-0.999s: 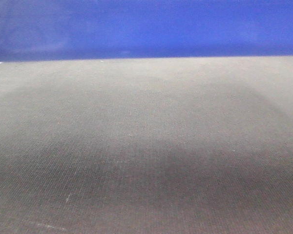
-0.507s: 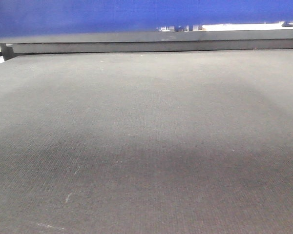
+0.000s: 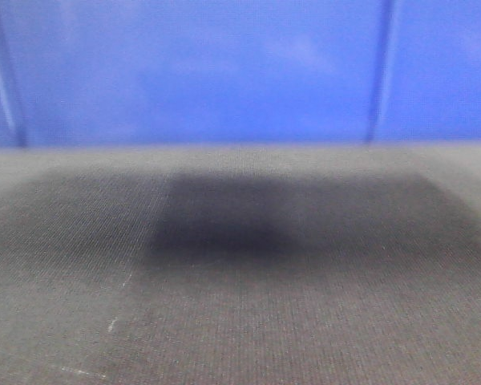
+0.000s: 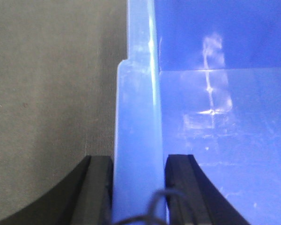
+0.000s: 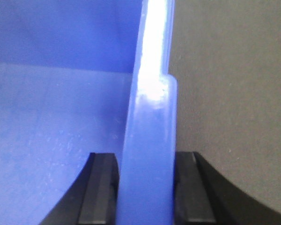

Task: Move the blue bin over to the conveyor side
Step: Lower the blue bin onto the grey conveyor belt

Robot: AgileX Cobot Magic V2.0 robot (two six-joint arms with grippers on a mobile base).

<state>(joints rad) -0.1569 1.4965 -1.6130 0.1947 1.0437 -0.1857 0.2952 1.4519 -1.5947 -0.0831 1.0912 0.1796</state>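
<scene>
The large glossy blue plastic bin (image 3: 224, 72), lifted clear earlier, now hangs low over the dark grey woven conveyor belt (image 3: 240, 321). Its rim is clenched inside the left gripper (image 4: 138, 161) and the right gripper (image 5: 145, 161), so set-down seems near.

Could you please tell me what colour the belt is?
The belt is dark grey, finely woven; the front-facing view shows it best.
</scene>
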